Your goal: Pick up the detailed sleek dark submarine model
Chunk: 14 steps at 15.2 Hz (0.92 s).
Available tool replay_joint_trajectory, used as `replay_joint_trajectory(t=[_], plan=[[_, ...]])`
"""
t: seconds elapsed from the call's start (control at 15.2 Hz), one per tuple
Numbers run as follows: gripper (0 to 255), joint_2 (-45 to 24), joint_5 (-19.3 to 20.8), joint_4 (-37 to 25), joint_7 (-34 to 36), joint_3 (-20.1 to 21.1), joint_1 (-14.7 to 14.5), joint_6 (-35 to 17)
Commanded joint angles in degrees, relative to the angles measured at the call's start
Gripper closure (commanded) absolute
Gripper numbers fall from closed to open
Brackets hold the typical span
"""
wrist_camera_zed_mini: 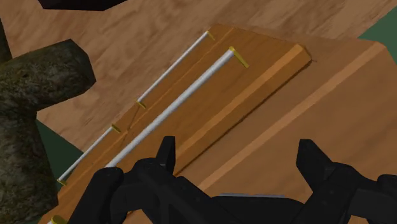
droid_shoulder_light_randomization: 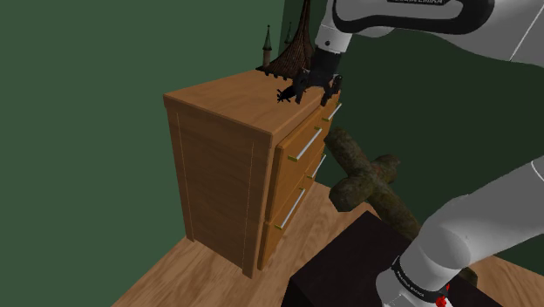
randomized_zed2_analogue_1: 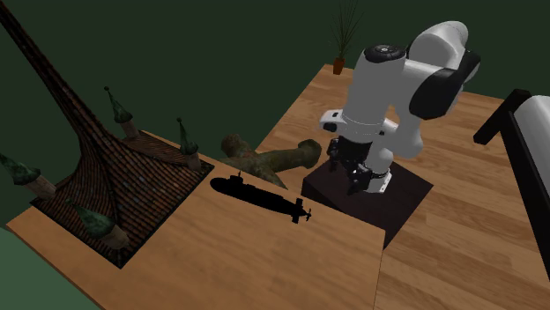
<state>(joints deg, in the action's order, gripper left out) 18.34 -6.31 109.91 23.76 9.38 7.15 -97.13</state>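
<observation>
1. The submarine (randomized_zed2_analogue_1: pixel 260 199) lay flat on top of the wooden dresser (randomized_zed2_analogue_1: pixel 247 255), a dark slim hull with its tail fins towards one side edge.
2. In the shoulder view the gripper (droid_shoulder_light_randomization: pixel 316 87) hung over the front edge of the dresser top, just beside the submarine (droid_shoulder_light_randomization: pixel 286 94). Contact between them could not be judged.
3. In the wrist view the fingers (wrist_camera_zed_mini: pixel 167 156) stood well apart with only bare dresser wood (wrist_camera_zed_mini: pixel 343 95) between them. The pincer was open and gripped nothing.
4. The drawers (droid_shoulder_light_randomization: pixel 301 166) in the dresser front were all pushed shut, so their contents could not be seen. Their pale bar handles (wrist_camera_zed_mini: pixel 175 102) showed below the gripper.
5. A brown tower model (randomized_zed2_analogue_1: pixel 115 176) with small turrets on a square base stood on the dresser top behind the submarine, apart from it.
6. A mossy, cross-shaped log (droid_shoulder_light_randomization: pixel 362 174) lay on the wood floor between the dresser and the dark stand (droid_shoulder_light_randomization: pixel 340 270).
7. A small pot (randomized_zed2_analogue_1: pixel 338 65) holding a thin plant stood on the floor by the green wall, well apart from the dresser.
</observation>
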Motion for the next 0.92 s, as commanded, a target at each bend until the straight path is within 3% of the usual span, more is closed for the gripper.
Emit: replay_joint_trajectory(t=[0.0,0.86], plan=[[0,-4.29,0.5,-4.23,4.42,0.37,1.08,-0.53],[0,-29.9,4.65,-34.69,29.12,-1.91,4.86,1.78]])
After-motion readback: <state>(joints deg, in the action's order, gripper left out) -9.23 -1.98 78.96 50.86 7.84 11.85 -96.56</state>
